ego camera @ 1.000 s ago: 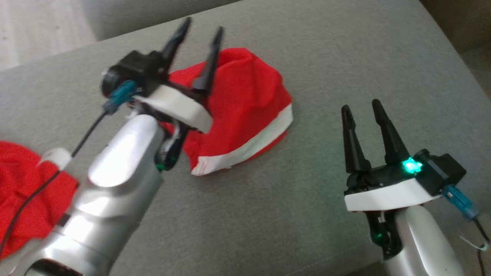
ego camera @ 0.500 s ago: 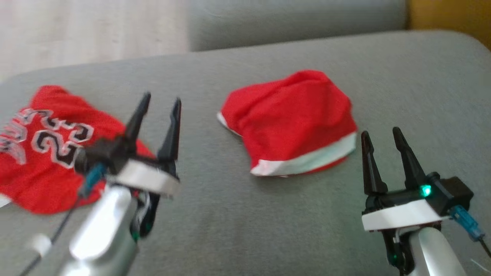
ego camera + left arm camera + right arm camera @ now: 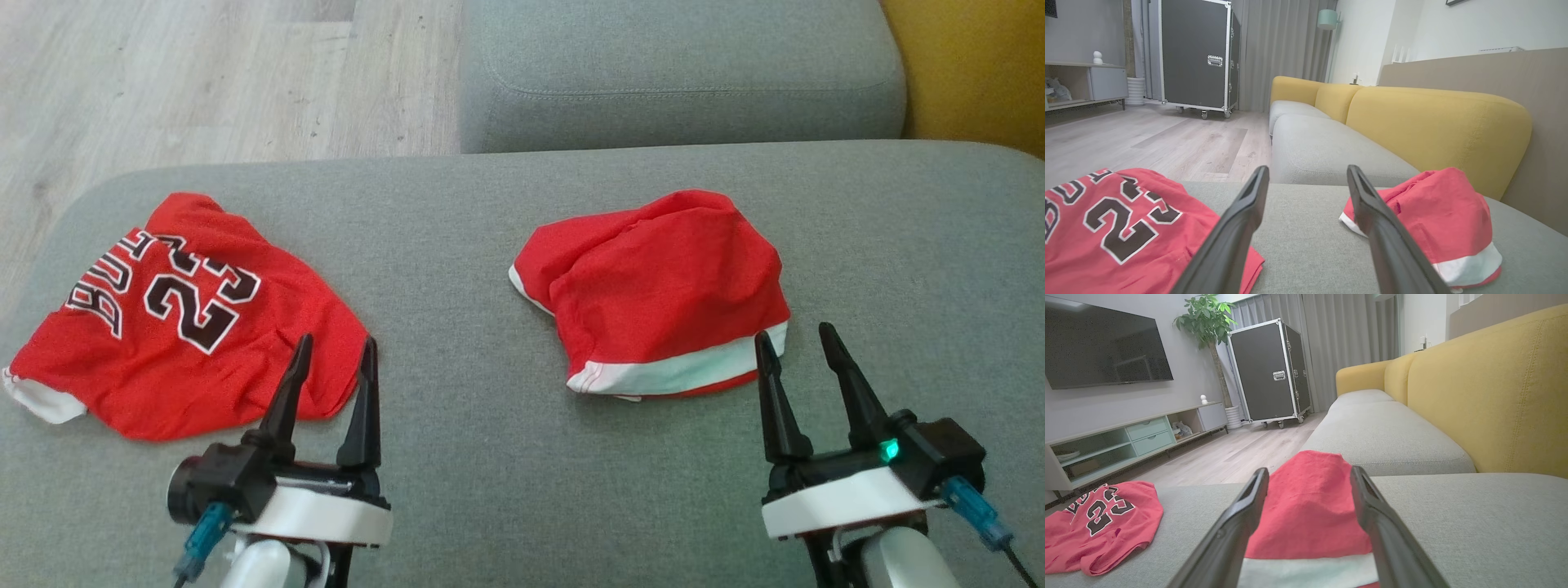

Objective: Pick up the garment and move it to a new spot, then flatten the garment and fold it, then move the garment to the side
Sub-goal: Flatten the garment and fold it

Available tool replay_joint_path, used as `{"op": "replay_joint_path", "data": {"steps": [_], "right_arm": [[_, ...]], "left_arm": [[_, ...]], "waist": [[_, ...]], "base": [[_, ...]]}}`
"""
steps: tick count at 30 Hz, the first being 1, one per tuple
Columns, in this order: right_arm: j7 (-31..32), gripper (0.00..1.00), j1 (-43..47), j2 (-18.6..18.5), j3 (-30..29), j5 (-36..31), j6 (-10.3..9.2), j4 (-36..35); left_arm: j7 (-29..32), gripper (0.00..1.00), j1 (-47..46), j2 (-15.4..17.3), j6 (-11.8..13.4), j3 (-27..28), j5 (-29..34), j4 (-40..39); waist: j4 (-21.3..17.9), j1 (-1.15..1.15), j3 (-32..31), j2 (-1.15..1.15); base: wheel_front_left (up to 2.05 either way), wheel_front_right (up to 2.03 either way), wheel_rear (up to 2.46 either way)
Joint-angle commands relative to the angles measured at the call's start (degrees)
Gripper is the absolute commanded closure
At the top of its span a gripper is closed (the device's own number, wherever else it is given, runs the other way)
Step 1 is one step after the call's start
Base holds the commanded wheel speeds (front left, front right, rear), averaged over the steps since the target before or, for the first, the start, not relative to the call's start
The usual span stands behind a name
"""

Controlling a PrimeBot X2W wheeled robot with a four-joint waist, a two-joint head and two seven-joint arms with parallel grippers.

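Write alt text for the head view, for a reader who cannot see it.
Two red garments lie apart on a grey sofa seat: a number 23 jersey at left, a bundled red garment with a white band at right. The left gripper and right gripper stand open at the bottom, holding nothing.

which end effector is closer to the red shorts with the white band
Right. The right end effector has its fingertips at the near right corner of the red shorts. The left end effector sits well to their left, by the numbered jersey.
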Motion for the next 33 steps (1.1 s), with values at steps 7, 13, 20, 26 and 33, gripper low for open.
{"op": "replay_joint_path", "data": {"steps": [7,13,20,26,33], "right_arm": [[-0.61,0.00,-2.26,-0.26,2.06,-0.31,0.23,-1.94],[-0.05,0.00,-6.90,-0.26,8.84,-5.20,0.23,3.75],[5.80,0.00,-15.56,-0.26,13.55,-13.34,0.23,17.29],[10.71,0.00,-19.57,-0.26,10.73,-19.11,0.23,27.08],[15.16,0.00,-21.35,-0.26,5.26,-22.89,0.23,35.50]], "left_arm": [[-0.53,0.00,-0.55,-2.44,-2.84,5.51,4.15,-2.37],[-0.53,0.00,-2.28,-4.28,-5.02,6.58,6.13,-1.41],[-0.53,0.00,-4.26,-5.88,-6.68,5.40,5.63,-2.06],[-0.53,0.00,-5.15,-6.27,-7.15,3.97,4.69,-1.93],[-0.53,0.00,-5.63,-6.40,-7.32,3.69,3.35,-2.36]], "waist": [[0.24,0.01,0.33,0.00],[2.93,0.01,3.26,0.00],[7.43,0.01,6.35,0.00],[10.60,0.01,7.90,0.00],[13.14,0.01,8.49,0.00]], "base": [[0.00,0.00,0.00],[0.00,0.00,0.00],[0.00,0.00,0.00],[0.00,0.00,0.00],[0.00,0.00,0.00]]}}
